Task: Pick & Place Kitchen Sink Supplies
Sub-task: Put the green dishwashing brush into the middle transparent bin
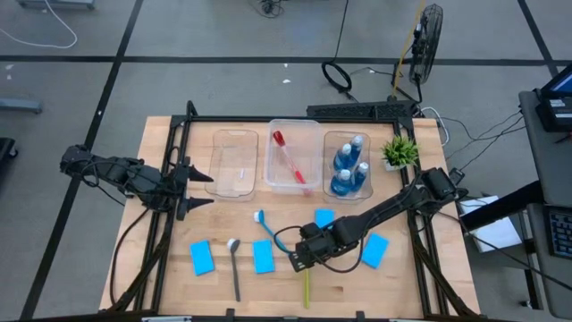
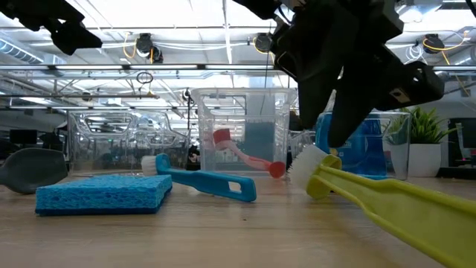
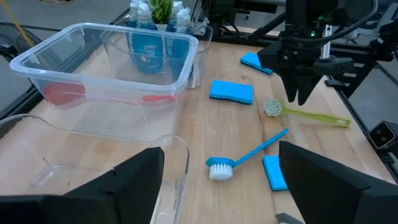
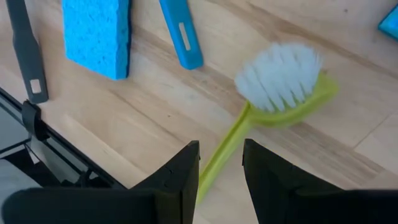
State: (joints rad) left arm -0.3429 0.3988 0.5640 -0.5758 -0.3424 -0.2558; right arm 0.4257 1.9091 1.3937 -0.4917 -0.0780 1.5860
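Yellow-green brush [image 4: 267, 106] lay on the table [image 4: 155, 112], its handle below the right tool's [image 4: 221, 171] partly spread, unclosed fingers, head just ahead. Judged light, stiff, slick plastic; grip mid-handle. Left tool [image 1: 192, 186] waited spread, well apart.

Matt wood table [image 1: 429, 286]; clear glossy plastic tubs [image 3: 93, 68]; porous sponge [image 2: 100, 193].

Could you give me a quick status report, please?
Right gripper open, hovering above yellow-green brush handle on table. Left gripper open, waiting beside empty tub. Nothing blocking.
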